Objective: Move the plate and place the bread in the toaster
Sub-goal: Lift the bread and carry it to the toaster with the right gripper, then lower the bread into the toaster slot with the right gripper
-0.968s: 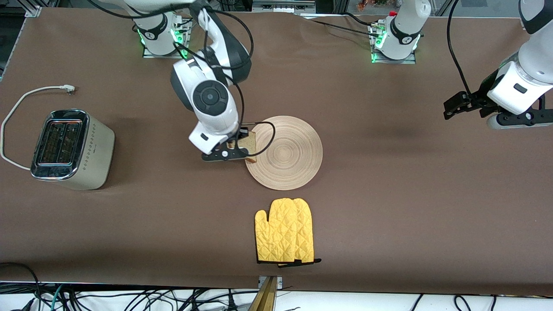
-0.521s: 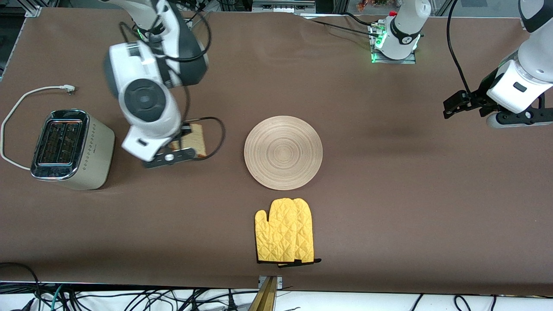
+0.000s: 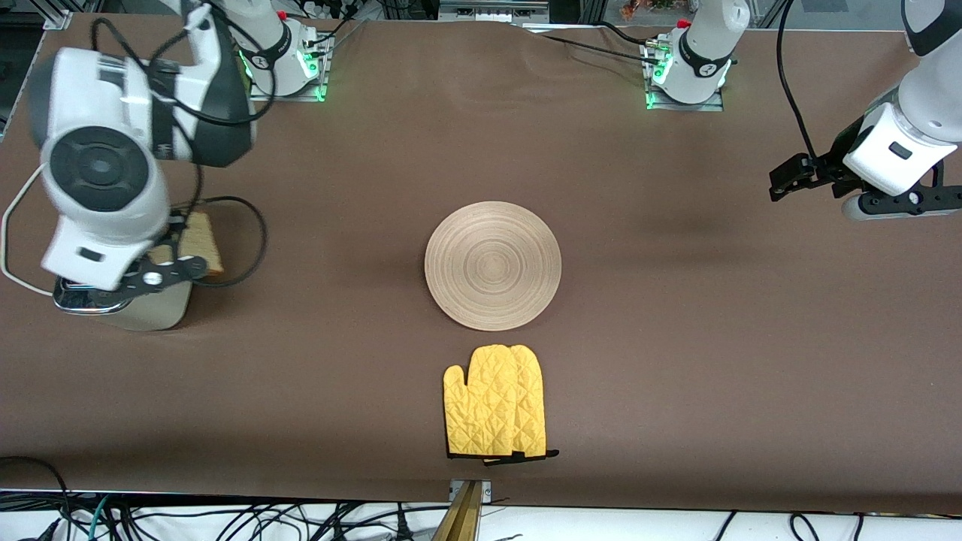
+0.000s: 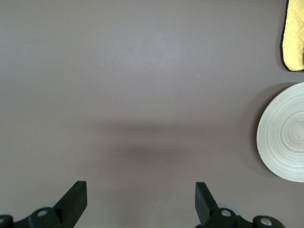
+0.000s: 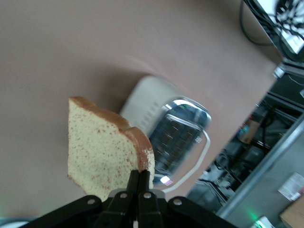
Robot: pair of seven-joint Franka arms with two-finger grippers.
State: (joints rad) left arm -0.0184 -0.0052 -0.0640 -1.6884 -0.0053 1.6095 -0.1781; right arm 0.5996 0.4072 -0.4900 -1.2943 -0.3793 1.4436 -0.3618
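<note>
My right gripper (image 3: 183, 255) is shut on the edge of the bread (image 3: 203, 242), a pale speckled slice with a brown crust, and holds it upright in the air over the toaster's end that faces the plate. In the right wrist view the fingertips (image 5: 141, 175) pinch the bread (image 5: 102, 147), with the cream toaster (image 5: 175, 137) and its chrome slots below. In the front view the arm hides most of the toaster (image 3: 154, 312). The round beige plate (image 3: 492, 264) lies bare at mid-table and shows in the left wrist view (image 4: 285, 133). My left gripper (image 3: 783, 184) is open and empty and waits over the left arm's end of the table (image 4: 141, 199).
A yellow quilted oven mitt (image 3: 496, 402) lies on the brown table, nearer to the front camera than the plate, and also shows in the left wrist view (image 4: 295, 33). The toaster's white cord (image 3: 9, 225) loops beside the toaster at the table's edge.
My right arm has carried the bread from the plate's edge across the table to over the toaster. The plate, mitt and left arm have stayed put.
</note>
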